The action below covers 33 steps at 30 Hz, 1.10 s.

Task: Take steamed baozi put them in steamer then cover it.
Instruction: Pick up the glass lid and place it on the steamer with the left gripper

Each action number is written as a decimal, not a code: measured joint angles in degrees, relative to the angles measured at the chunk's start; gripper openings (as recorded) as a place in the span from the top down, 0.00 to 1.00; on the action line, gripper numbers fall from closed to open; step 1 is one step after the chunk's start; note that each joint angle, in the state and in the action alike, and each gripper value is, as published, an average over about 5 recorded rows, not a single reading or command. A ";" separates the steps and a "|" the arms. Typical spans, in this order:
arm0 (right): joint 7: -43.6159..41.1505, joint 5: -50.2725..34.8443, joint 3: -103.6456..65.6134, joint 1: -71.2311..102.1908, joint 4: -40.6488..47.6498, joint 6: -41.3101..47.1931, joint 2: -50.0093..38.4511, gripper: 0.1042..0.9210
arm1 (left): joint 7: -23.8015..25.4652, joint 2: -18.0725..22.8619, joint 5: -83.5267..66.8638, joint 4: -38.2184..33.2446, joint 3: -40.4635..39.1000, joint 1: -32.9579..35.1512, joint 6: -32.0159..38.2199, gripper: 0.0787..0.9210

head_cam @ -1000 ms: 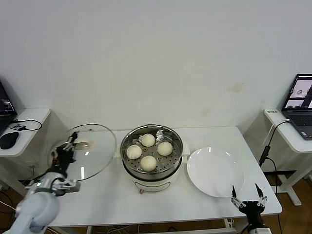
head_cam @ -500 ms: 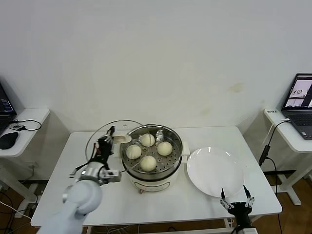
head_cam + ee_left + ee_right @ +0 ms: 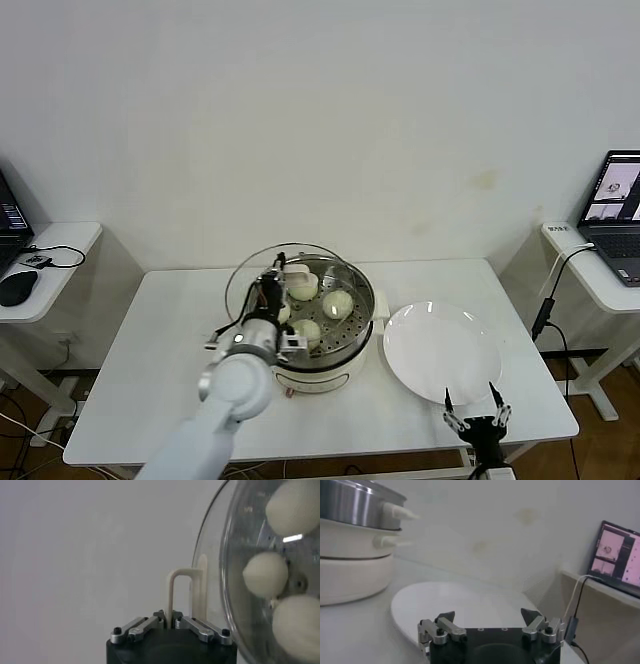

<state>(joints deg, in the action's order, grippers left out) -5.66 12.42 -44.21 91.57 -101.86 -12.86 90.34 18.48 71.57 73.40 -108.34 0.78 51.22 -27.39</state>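
Observation:
The steamer [image 3: 312, 352] stands mid-table with several baozi [image 3: 338, 303] on its perforated tray. One bun is partly hidden behind my left gripper [image 3: 270, 295]. That gripper is shut on the cream handle [image 3: 181, 587] of the round glass lid [image 3: 250, 275]. It holds the lid tilted over the steamer's left half. In the left wrist view the buns [image 3: 265, 574] show through the lid [image 3: 235, 540], with my left gripper [image 3: 170, 620] clamped on the handle's bar. My right gripper [image 3: 478, 418] hangs open at the table's front right edge, holding nothing. In its own view the right gripper [image 3: 489, 615] faces the plate.
A bare white plate [image 3: 440, 350] lies right of the steamer and shows just ahead of the right gripper as the plate [image 3: 470, 605]. A laptop [image 3: 615, 215] sits on the right side table with a cable hanging. A mouse [image 3: 18, 288] lies on the left side table.
My left arm has carried the glass lid rightward from the table's left side to over the steamer. The right gripper has drifted slightly left along the front edge.

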 measured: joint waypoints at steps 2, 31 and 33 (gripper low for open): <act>0.03 0.27 0.02 0.01 0.27 -0.13 0.01 0.12 | 0.77 1.24 1.37 0.58 -0.79 -0.25 -0.20 0.92; 0.08 1.88 0.69 0.54 1.58 -1.05 0.03 0.12 | 2.22 8.20 8.97 6.10 -0.98 -0.50 0.56 0.92; 0.07 1.95 0.79 0.58 1.61 -1.08 0.03 0.12 | 2.14 8.30 8.98 6.35 -0.79 -0.47 0.62 0.92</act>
<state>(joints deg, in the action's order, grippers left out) -5.59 14.37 -43.42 92.15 -100.25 -13.95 90.37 20.62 79.87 82.38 -101.98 -0.01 50.75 -26.77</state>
